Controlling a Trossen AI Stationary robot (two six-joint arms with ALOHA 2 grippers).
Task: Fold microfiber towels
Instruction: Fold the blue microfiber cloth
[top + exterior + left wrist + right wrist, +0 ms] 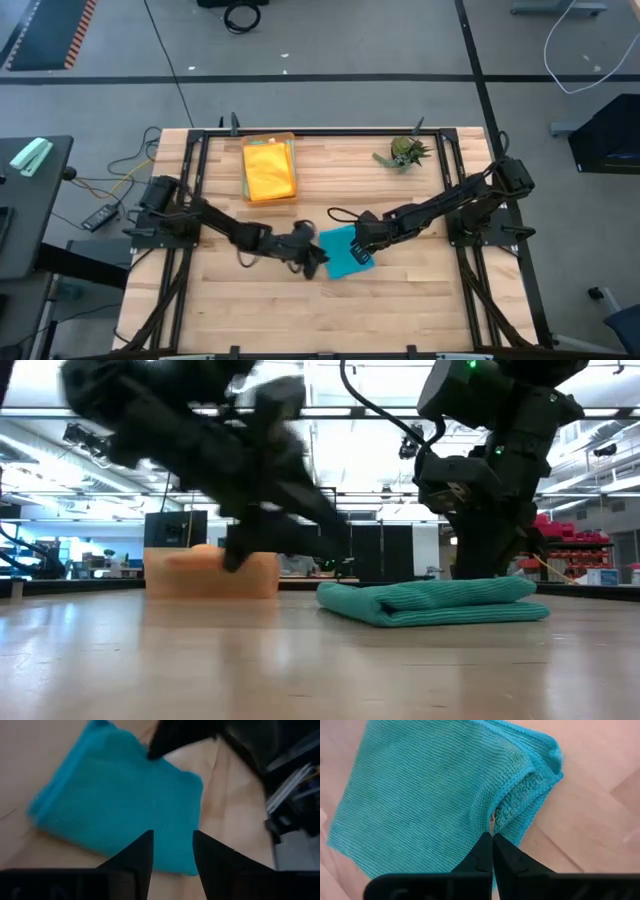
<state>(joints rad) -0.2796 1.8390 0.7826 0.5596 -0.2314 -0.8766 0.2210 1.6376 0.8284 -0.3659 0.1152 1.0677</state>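
Note:
A teal microfiber towel [345, 257] lies folded into a thick pad at the table's middle [430, 602]. My right gripper [492, 839] is shut, and its tips rest on the pad near one corner. My left gripper [172, 857] stands open just off the towel's left side, with its fingers over the pad's near edge and nothing between them. In the low view it hangs above the wood, left of the towel. A yellow towel [270, 170] lies in the orange tray [292, 140] at the far left. My right gripper pinches the towel's top layer [496, 820] between its shut fingertips, close to the edge by one corner. The cloth puckers into a small ridge running up to the tips. The fingers come from above, slanting down from the table's right. The towel lies flat on the table.
A small spiky green plant [403, 152] stands at the far right of the table. The orange tray [212, 572] shows behind the left arm in the low view. Bare wood stretches along the near half of the table [330, 315].

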